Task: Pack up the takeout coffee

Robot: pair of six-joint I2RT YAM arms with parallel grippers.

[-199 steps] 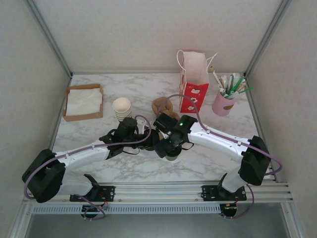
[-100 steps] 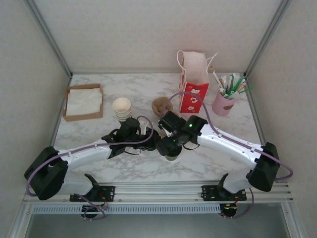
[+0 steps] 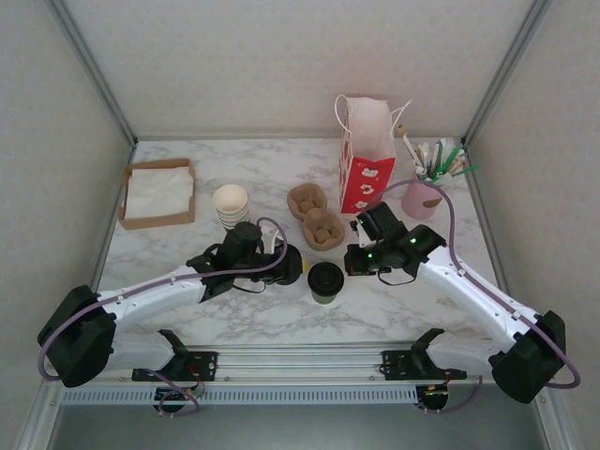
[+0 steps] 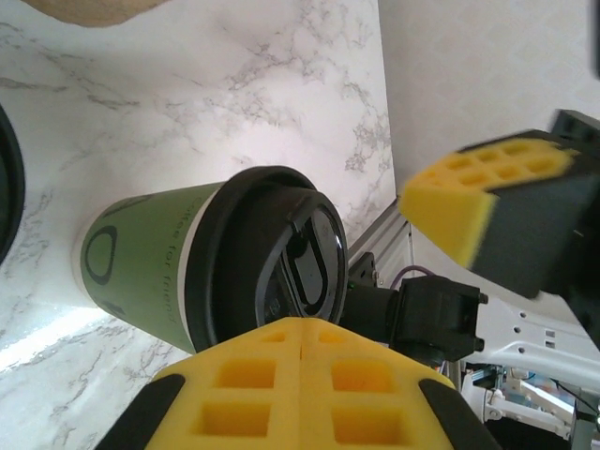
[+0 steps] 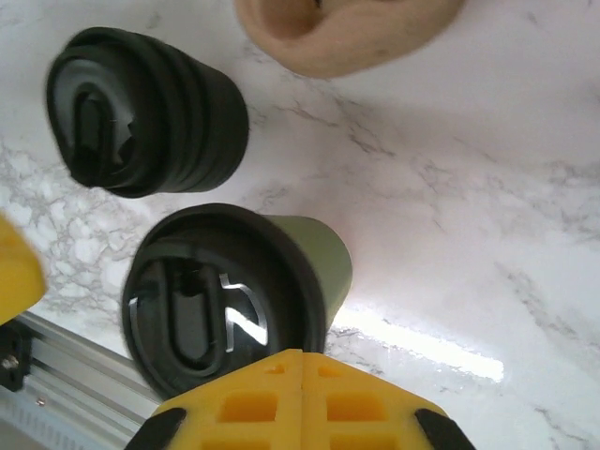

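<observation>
Top external shows us the takeout coffee (image 3: 325, 281) upright on the marble surface (image 3: 281, 319), lid on, just beside the black lid stack (image 5: 141, 112); we see the left fingers (image 4: 248, 384) and the right fingers (image 5: 352, 398) each pressed together, clamping nothing

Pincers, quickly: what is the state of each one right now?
Left pincer: closed, holding nothing.
Right pincer: closed, holding nothing.
</observation>
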